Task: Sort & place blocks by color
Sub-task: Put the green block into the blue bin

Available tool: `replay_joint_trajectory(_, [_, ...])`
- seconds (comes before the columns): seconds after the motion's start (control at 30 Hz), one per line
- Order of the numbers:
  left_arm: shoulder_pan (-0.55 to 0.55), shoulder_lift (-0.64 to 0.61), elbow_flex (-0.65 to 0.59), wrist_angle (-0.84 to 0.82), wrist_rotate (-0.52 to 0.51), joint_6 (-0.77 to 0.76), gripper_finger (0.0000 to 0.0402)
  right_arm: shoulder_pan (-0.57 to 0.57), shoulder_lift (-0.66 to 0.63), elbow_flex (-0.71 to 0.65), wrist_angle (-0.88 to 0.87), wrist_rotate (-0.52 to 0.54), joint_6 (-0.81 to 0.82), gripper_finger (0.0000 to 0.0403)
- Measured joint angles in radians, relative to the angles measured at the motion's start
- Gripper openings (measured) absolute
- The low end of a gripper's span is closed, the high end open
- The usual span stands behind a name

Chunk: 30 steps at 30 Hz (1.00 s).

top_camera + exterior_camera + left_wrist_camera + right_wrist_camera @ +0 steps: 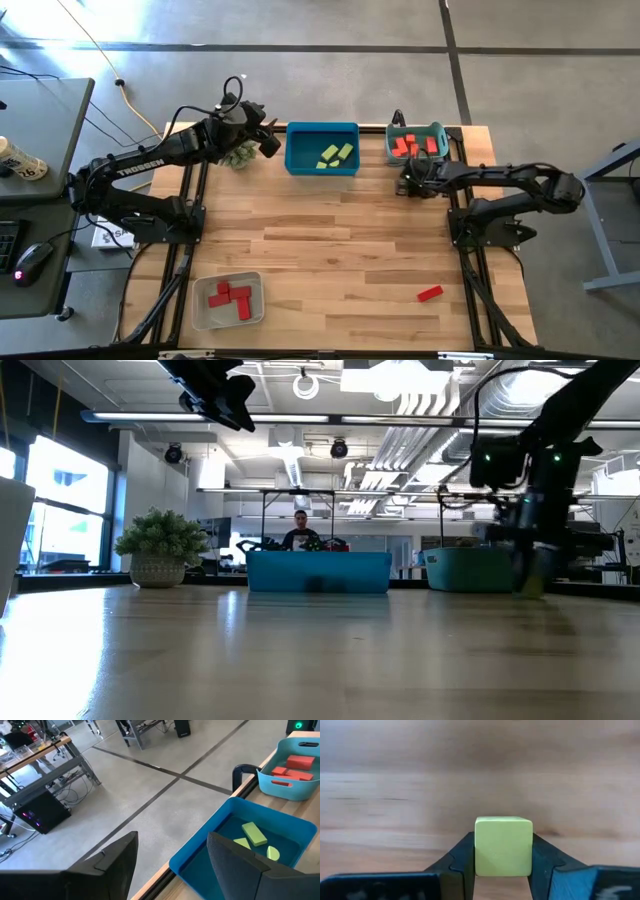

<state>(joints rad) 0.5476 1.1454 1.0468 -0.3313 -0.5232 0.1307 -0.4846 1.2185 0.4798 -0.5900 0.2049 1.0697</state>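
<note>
A yellow-green cube (503, 846) sits on the wooden table just in front of the teal tray (392, 152), which holds red-orange blocks. My right gripper (408, 184) reaches down there and is shut on the cube. Yellow-green blocks (336, 154) lie in the blue tray (296, 166). My left gripper (172, 855) hovers open and empty above the table's far left, beside the blue tray. One red block (430, 294) lies on the table near the right front. Red blocks (230, 297) lie in the grey tray (200, 316). My right gripper pinches the cube by two opposite side faces (479, 845) between its two fingers (462, 857). The fingers come from above, pointing steeply down. The cube sits square and level in the hold, at the height of the table top.
A small potted plant (238, 156) stands left of the blue tray, under my left arm. The wide middle of the table (330, 230) is bare wood. A person (300, 532) sits far behind the table in the room.
</note>
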Motion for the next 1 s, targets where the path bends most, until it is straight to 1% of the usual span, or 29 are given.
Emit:
replay_joint_trajectory(0.1, [0.0,0.0,0.0,0.0,0.0,-0.007,0.0227,0.003,0.0,0.04,0.112,-0.029,-0.076,0.0104])
replay_joint_trajectory(0.2, [0.0,0.0,0.0,0.0,0.0,-0.041,0.0227,0.003,0.0,0.085,0.252,-0.036,-0.152,0.0104])
replay_joint_trajectory(0.37, [0.0,0.0,0.0,0.0,0.0,-0.05,0.0227,-0.002,0.0,0.164,0.426,0.001,-0.272,0.0104])
replay_joint_trajectory(0.5, [0.0,0.0,0.0,0.0,0.0,-0.053,0.0227,-0.013,0.0,0.208,0.601,0.032,-0.4,0.0104])
replay_joint_trajectory(0.67, [0.0,0.0,0.0,0.0,0.0,-0.106,0.0227,-0.038,0.0,0.252,0.797,0.05,-0.574,0.0104])
replay_joint_trajectory(0.73, [0.0,0.0,0.0,0.0,0.0,-0.121,0.0227,-0.049,0.011,0.272,0.845,0.055,-0.625,0.0104])
replay_joint_trajectory(0.83, [-0.001,0.0,0.0,-0.009,0.002,-0.13,0.0227,-0.066,0.05,0.325,0.865,0.029,-0.674,0.0104])
replay_joint_trajectory(0.9, [-0.002,0.0,0.0,-0.027,0.01,-0.139,0.0227,-0.068,0.096,0.372,0.867,0.014,-0.704,0.0104])
replay_joint_trajectory(1.0, [-0.002,0.0,0.0,-0.055,0.018,-0.183,0.0227,-0.067,0.187,0.466,0.819,-0.05,-0.73,0.0104])
